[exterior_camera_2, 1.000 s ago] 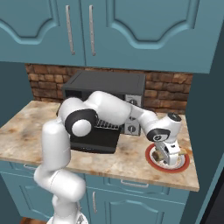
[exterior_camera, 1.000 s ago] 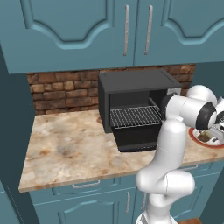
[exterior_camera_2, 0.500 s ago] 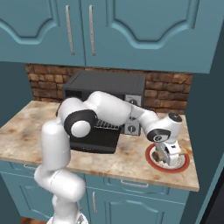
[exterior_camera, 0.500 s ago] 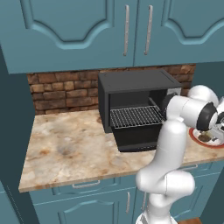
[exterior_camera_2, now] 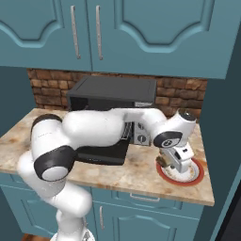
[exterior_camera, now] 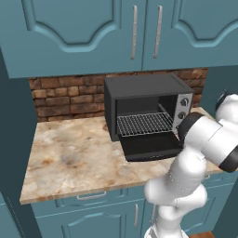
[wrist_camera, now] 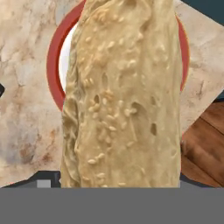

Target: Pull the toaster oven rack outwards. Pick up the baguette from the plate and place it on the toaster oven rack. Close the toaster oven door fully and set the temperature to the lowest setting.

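The baguette (wrist_camera: pixel 122 100), tan and seeded, is held above the plate (wrist_camera: pixel 54 57), a white one with a red rim. My gripper (exterior_camera_2: pixel 178 162) is raised above that plate (exterior_camera_2: pixel 195 176) at the counter's right end, jaws against the loaf's two sides, shut on it. The toaster oven (exterior_camera: pixel 144 93) stands at the brick wall. Its door (exterior_camera: pixel 148 146) is folded down flat. The wire rack (exterior_camera: pixel 144 124) is drawn forward to the mouth of the cavity. My arm reaches past the oven's front to the plate.
Three silver knobs (exterior_camera: pixel 184 103) sit on the oven's right panel. Blue wall cabinets (exterior_camera: pixel 135 32) hang above it. The marble counter (exterior_camera: pixel 69 153) runs left of the oven. A wooden floor (wrist_camera: pixel 205 144) lies beyond the counter's right edge.
The jaws have come in a little onto the baguette's sides. The arm has moved, and the oven has stayed where it was.
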Available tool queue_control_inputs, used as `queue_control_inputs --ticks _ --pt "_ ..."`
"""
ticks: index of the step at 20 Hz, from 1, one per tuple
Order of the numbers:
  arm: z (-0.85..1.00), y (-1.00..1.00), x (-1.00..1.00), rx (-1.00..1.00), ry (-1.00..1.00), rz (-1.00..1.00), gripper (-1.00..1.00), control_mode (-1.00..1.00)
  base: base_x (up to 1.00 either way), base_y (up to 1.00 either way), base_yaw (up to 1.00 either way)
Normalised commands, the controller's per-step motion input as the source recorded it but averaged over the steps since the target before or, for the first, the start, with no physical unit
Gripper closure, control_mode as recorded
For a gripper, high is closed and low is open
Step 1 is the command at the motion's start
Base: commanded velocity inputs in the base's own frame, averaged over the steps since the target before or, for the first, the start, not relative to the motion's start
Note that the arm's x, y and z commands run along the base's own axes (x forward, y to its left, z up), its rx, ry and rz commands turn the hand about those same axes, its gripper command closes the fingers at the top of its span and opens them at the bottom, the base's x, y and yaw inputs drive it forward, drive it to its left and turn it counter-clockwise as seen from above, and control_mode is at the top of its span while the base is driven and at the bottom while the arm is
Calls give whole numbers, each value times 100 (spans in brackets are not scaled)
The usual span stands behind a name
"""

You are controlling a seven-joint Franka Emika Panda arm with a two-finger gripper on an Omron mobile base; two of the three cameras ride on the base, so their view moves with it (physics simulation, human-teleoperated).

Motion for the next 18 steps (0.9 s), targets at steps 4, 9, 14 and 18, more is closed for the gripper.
queue_control_inputs --ticks 4,9,14,18 --pt "85 88 -45 -16 0 30 100 -100 0 0 0" --pt "62 60 -48 -9 -1 40 100 -100 0 0 0" --pt "53 32 -47 -1 -8 38 100 -100 0 0 0" --pt "49 42 -7 0 -12 25 100 -100 0 0 0"
